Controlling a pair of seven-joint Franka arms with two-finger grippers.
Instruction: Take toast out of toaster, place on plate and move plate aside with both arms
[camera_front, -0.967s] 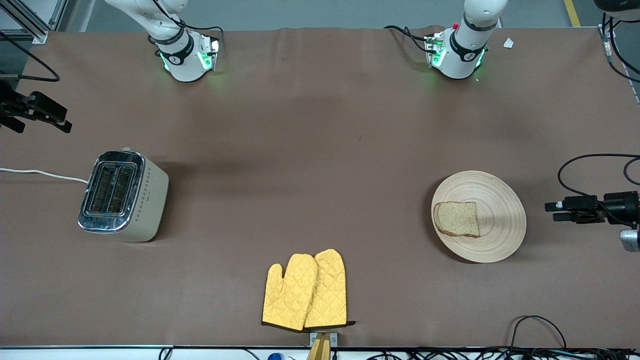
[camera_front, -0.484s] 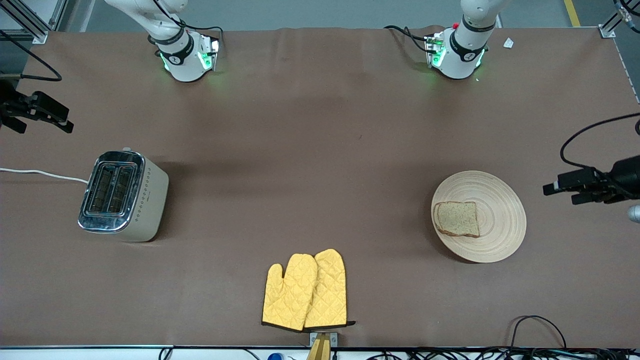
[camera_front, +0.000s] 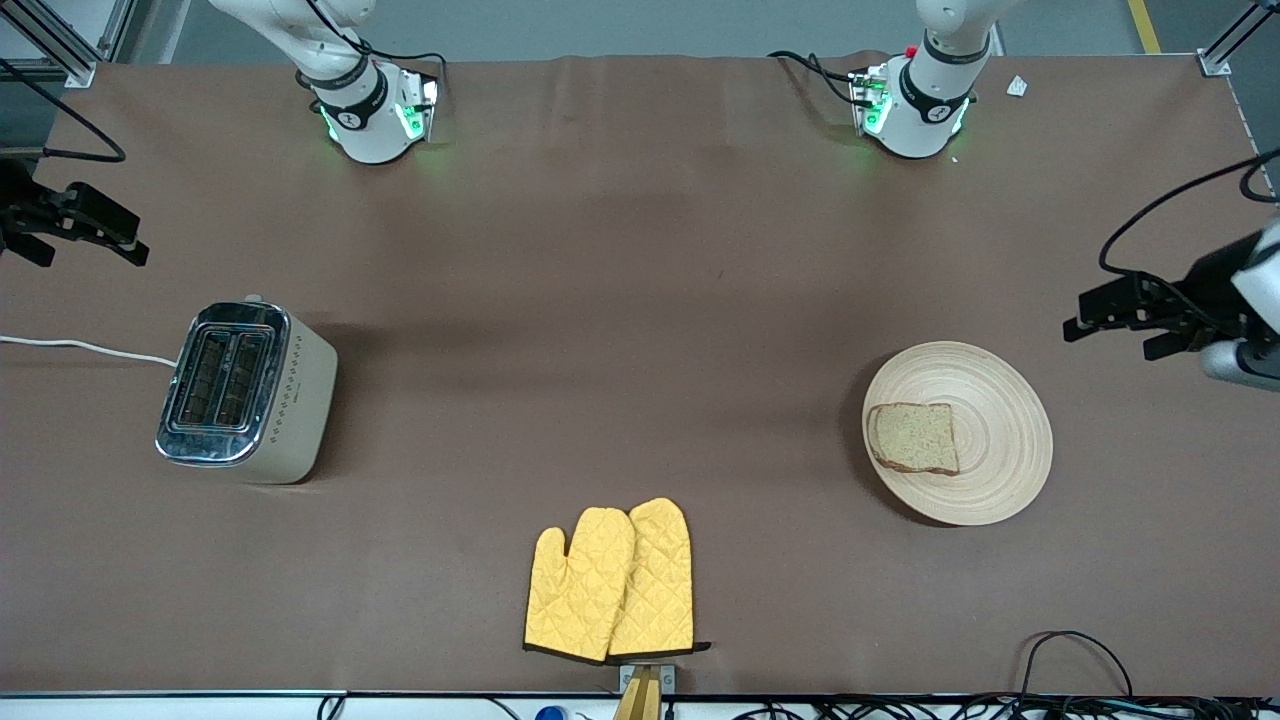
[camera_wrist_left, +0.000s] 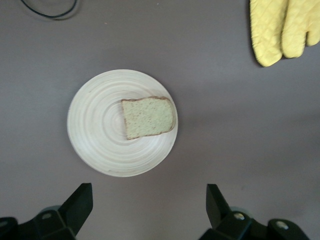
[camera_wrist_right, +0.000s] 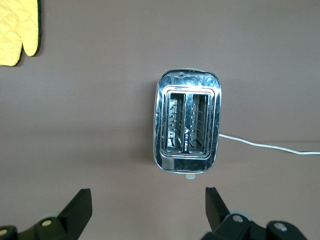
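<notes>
We find the toast (camera_front: 914, 438) lying flat on the plate (camera_front: 1000, 400), off the plate's centre toward the side that faces the right arm's end of the worktop (camera_front: 640, 300); the plate itself sits toward the left arm's end. The left wrist view looks straight down on this pair and shows us the toast's speckled face and darker crust more plainly (camera_wrist_left: 148, 117), with the ring grain of the plate (camera_wrist_left: 95, 125) around it. In that same view we see the tips of the left pincer (camera_wrist_left: 148, 205) spread wide with nothing between them, and a corner of the yellow oven mitts (camera_wrist_left: 280, 30). The front view adds what the wrist cannot: the left pincer (camera_front: 1110, 320) hangs in the air over bare worktop just beside the plate, at the left arm's end. The mitts (camera_front: 612, 582) lie together near the front camera's edge, roughly midway along the worktop. Toward the right arm's end stands the toaster (camera_front: 245, 392), its white cord (camera_front: 90, 348) trailing off the worktop. The right wrist view lets us look more closely down into its two slots (camera_wrist_right: 187, 122), which appear empty. The right pincer (camera_wrist_right: 147, 205) is likewise spread and holds nothing; the front view places it (camera_front: 95, 232) over the worktop's edge, near the toaster.
</notes>
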